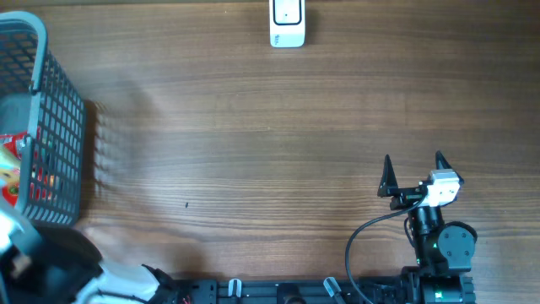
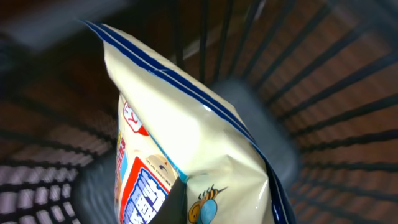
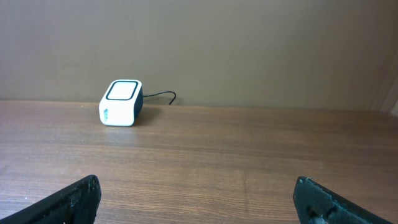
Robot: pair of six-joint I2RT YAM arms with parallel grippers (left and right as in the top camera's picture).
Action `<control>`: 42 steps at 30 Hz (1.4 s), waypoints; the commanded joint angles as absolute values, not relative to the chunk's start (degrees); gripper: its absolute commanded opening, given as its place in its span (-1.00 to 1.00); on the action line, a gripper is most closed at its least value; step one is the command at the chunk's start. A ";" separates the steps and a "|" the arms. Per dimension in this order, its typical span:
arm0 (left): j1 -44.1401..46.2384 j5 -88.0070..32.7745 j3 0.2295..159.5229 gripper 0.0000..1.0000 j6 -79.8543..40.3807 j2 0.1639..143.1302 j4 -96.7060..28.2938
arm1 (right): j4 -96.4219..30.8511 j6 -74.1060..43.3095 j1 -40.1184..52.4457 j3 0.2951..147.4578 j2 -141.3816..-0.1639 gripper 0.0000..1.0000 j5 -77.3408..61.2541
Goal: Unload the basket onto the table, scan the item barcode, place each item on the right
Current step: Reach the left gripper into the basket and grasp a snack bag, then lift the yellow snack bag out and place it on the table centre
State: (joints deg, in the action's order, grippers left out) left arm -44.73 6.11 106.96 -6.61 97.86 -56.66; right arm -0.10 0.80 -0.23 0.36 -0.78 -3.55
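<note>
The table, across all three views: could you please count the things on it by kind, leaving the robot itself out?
basket: 1
scanner: 1
snack bag: 1 clearly seen; more may lie hidden in the basket
Total: 3

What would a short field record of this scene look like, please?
left end effector: shut on the snack bag, above the basket
right end effector: open, empty, above the table
scanner: on the table's far side, nothing touching it
barcode: not visible in any view
</note>
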 commanded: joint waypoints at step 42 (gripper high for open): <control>16.34 4.16 99.04 -0.92 -21.89 113.80 -76.05 | 0.08 1.39 -0.51 0.32 -0.43 0.99 -3.20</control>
